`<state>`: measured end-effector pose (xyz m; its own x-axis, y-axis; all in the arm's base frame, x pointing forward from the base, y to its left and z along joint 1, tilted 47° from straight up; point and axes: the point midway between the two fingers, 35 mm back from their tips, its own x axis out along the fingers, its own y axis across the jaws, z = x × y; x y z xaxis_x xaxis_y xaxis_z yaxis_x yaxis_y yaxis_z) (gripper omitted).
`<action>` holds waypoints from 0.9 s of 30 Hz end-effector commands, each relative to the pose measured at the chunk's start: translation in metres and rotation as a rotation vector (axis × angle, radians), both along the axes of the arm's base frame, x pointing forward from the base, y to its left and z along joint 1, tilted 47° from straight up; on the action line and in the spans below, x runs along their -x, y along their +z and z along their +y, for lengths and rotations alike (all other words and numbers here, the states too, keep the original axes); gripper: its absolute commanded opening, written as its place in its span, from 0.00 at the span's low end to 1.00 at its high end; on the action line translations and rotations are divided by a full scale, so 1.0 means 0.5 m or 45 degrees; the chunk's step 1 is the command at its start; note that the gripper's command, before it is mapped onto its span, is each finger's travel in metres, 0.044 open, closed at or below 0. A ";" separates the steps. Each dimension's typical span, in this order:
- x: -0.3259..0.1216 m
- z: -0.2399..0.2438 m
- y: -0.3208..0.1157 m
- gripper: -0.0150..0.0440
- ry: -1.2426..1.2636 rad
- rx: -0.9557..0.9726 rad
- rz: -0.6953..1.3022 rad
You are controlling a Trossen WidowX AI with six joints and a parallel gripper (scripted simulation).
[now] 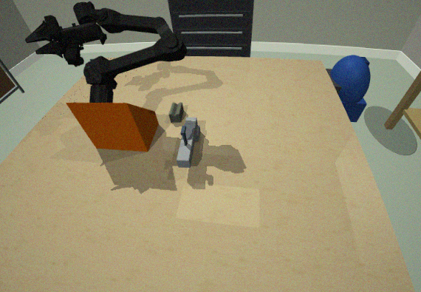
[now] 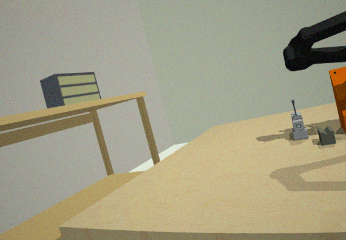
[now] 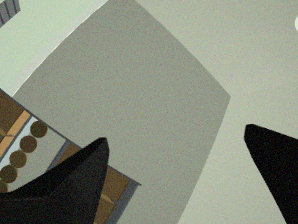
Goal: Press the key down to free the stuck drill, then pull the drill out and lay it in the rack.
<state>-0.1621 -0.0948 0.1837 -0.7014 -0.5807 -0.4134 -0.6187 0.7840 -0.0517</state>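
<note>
The table top point(image 1: 295, 197) point(image 2: 218, 186) looks like pale, matt wood.

So your wide-open black gripper point(image 3: 177, 139) is pointing its two tapered fingers into the room, well apart. Behind the left-hand one in view, you're seeing a brown shelf unit with dark grey edging point(image 3: 131, 199) and a row of round dark-brown discs point(image 3: 28, 144). Plain grey-green walls point(image 3: 135, 85) are filling most of the rest.

Workshop-like room; drawer cabinet point(image 1: 210, 6); workbench point(image 1: 229, 256) point(image 2: 212, 192).
</note>
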 end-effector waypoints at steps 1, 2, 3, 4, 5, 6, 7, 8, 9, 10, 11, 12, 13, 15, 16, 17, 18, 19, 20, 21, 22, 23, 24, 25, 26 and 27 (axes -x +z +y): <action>0.000 0.000 0.000 0.89 0.000 0.000 0.000; 0.000 0.000 0.000 0.84 0.000 0.000 0.000; 0.000 0.000 0.000 0.80 0.000 0.000 0.000; 0.000 0.000 0.000 0.75 0.000 0.000 0.000; 0.000 0.000 0.000 0.71 0.000 0.000 0.000; 0.000 0.000 0.000 0.67 0.000 0.000 0.000; 0.000 0.000 0.000 0.62 0.000 0.000 0.000; 0.000 0.000 0.000 0.58 0.000 0.000 0.000; -0.001 -0.003 0.000 0.53 0.017 -0.011 0.002; -0.004 -0.012 -0.002 0.49 0.069 -0.042 0.010; -0.009 -0.026 -0.004 0.44 0.156 -0.094 0.024; -0.016 -0.043 -0.007 0.40 0.263 -0.155 0.044; -0.024 -0.060 -0.010 0.35 0.372 -0.213 0.067; -0.043 -0.094 -0.016 0.26 0.594 -0.323 0.123; -0.053 -0.111 -0.019 0.25 0.706 -0.374 0.156; -0.065 -0.127 -0.023 0.25 0.820 -0.422 0.191; -0.077 -0.143 -0.026 0.25 0.935 -0.468 0.230; -0.087 -0.154 -0.029 0.25 1.031 -0.516 0.278; -0.099 -0.167 -0.032 0.25 1.130 -0.554 0.320; -0.113 -0.181 -0.036 0.25 1.244 -0.594 0.368; -0.128 -0.194 -0.040 0.25 1.359 -0.630 0.420; -0.143 -0.207 -0.045 0.25 1.474 -0.663 0.475; -0.160 -0.219 -0.049 0.25 1.590 -0.693 0.533; -0.177 -0.231 -0.054 0.25 1.706 -0.719 0.594; -0.195 -0.242 -0.059 0.25 1.822 -0.741 0.657; -0.214 -0.253 -0.064 0.25 1.939 -0.758 0.722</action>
<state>-0.0860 -0.2024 0.1601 -0.0045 -0.7429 -0.6694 -0.8204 -0.3800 0.4273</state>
